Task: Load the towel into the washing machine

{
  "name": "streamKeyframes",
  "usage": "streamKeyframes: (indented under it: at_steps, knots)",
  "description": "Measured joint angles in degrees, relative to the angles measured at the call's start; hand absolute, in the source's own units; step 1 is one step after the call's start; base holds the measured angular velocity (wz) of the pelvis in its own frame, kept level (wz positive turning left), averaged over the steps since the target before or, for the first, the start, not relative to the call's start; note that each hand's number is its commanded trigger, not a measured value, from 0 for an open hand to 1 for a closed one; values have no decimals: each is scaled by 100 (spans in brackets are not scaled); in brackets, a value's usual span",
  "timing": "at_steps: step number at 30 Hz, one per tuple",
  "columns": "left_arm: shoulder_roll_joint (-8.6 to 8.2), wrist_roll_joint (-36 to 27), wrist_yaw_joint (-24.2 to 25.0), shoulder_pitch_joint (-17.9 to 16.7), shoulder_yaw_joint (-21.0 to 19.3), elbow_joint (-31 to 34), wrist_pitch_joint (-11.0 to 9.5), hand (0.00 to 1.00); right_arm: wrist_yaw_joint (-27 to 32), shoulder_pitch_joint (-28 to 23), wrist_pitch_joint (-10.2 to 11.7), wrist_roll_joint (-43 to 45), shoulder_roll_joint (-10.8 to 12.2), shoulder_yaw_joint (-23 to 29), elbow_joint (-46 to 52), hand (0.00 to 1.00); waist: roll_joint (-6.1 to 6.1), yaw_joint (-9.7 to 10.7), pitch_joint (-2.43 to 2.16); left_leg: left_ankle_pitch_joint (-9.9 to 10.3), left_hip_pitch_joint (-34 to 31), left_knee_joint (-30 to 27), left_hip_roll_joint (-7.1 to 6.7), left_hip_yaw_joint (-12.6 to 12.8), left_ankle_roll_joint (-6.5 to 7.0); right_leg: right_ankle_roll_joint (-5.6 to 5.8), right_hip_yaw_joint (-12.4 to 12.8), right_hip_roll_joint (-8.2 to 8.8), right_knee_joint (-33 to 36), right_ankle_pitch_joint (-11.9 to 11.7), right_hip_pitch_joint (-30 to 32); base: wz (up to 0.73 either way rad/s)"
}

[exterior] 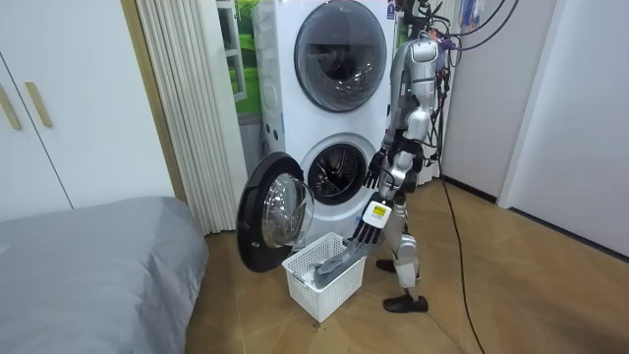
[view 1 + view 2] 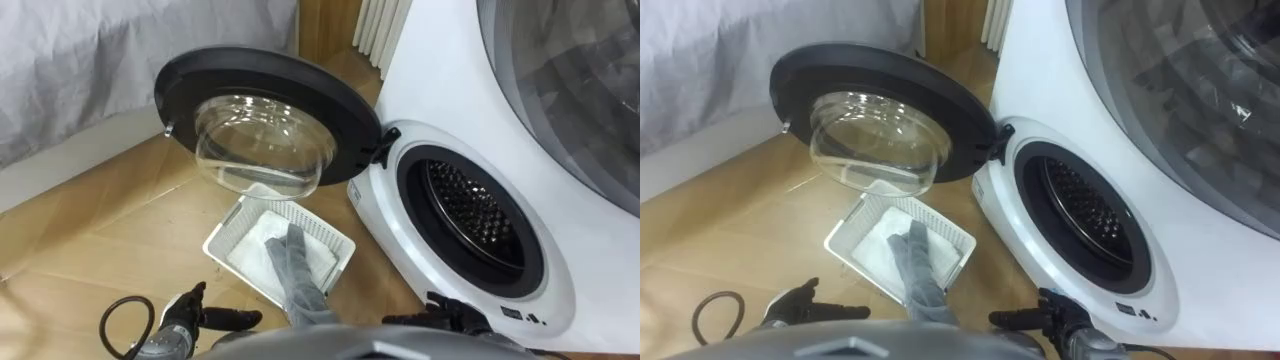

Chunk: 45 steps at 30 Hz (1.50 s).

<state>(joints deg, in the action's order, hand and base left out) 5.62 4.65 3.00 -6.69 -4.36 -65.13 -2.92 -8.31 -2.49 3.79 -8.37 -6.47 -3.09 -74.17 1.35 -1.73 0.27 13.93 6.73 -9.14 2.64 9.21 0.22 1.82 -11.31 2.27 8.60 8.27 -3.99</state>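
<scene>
A white plastic basket (image 2: 228, 238) stands on the wooden floor below the open washer door (image 2: 340, 110). A white towel (image 2: 258, 238) lies in it, and a grey towel (image 2: 293, 268) is draped from it over its near rim. The washing machine's drum opening (image 2: 470, 215) gapes at the right, dark inside. My left hand (image 2: 188, 312) hovers low at the left of the basket, fingers spread and holding nothing. My right hand (image 2: 438, 312) is low in front of the machine, fingers straight and apart from the towels. In the room view I stand bent before the machine, left hand (image 1: 366, 231) above the basket (image 1: 324, 285).
A second machine (image 2: 570, 70) is stacked above the washer. A bed with a grey cover (image 2: 90, 60) stands to the left, and a white curtain (image 2: 378, 30) at the back. The swung-out door overhangs the basket's far side.
</scene>
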Motion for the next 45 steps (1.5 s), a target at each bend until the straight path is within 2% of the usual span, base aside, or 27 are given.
streamKeyframes:
  at_steps: [9,14,17,22,26,29,31,32,34,36,37,40,42,45]
  knots:
    - [2,0,1,50,20,2,-28,0,13,-9,44,-11,-5,-41,6,0,8,-12,1,0,-22,10,1,6,0,0,0,0,1,0,27,0]
    - [6,9,-19,76,118,3,-81,0,14,39,40,-5,-15,-66,-8,0,-14,0,-26,0,-150,-6,1,8,0,-2,0,0,10,-1,150,0]
    - [7,286,-39,89,113,10,-131,0,-2,76,41,34,-18,-66,-1,0,-33,3,-56,0,-314,-37,0,0,0,-3,-8,6,19,-2,301,0]
    - [-1,1176,-131,353,152,27,-161,0,-65,192,43,230,-55,-90,9,0,-41,-2,-50,-4,-662,-182,-2,-6,2,-10,9,29,96,-6,644,-1]
    - [17,1852,-273,634,659,122,-228,0,-55,511,82,396,-90,-299,-132,0,-115,145,19,-15,-959,-269,-15,-12,20,-8,33,73,298,-3,1001,-3]
    - [23,2388,-364,980,964,95,-259,0,-59,852,137,598,-76,-362,-228,0,-85,180,65,-25,-1243,-370,-21,-10,35,-12,147,96,623,0,1460,-22]
    - [18,2729,-479,1284,1118,-177,-402,0,-56,1153,169,694,-82,-425,-381,0,-70,232,179,-25,-1511,-565,-42,-35,36,-12,170,144,837,0,1733,-8]
    - [10,2907,-527,1486,1161,-307,-436,0,-40,1269,171,713,-80,-468,-388,0,-65,312,206,-23,-1752,-728,-52,-35,38,-13,171,177,959,0,1954,5]
    - [11,3030,-638,1763,1289,-397,-455,0,15,1441,175,867,-65,-495,-380,0,-60,324,218,-21,-2151,-948,-63,-35,42,-13,172,220,1157,0,2357,0]
    - [4,3158,-769,1937,1448,-403,-463,0,58,1565,179,903,-79,-657,-372,0,-104,333,263,-20,-2467,-1146,-76,-30,43,-14,184,262,1295,0,2654,-2]
    - [5,3212,-830,2053,1564,-403,-465,0,104,1711,182,915,-74,-706,-378,0,-133,340,328,-19,-2658,-1263,-83,-17,44,-16,191,287,1406,2,2856,-5]
    - [13,3213,-1006,2343,1848,-403,-463,0,196,1975,181,893,-47,-889,-360,0,-177,350,396,-8,-3325,-1609,-119,-9,64,-111,219,379,1800,66,3537,4]
    - [26,3269,-1035,2520,2076,-402,-462,0,196,2117,171,872,-41,-1053,-317,0,-172,351,415,-5,-3706,-1865,-117,-12,68,-131,266,404,2056,74,3929,2]
    - [16,3386,-1042,2767,2312,-399,-466,0,212,2236,169,862,-49,-1212,-76,0,-148,378,456,72,-4274,-2254,-113,-10,176,-231,344,439,2470,133,4533,2]
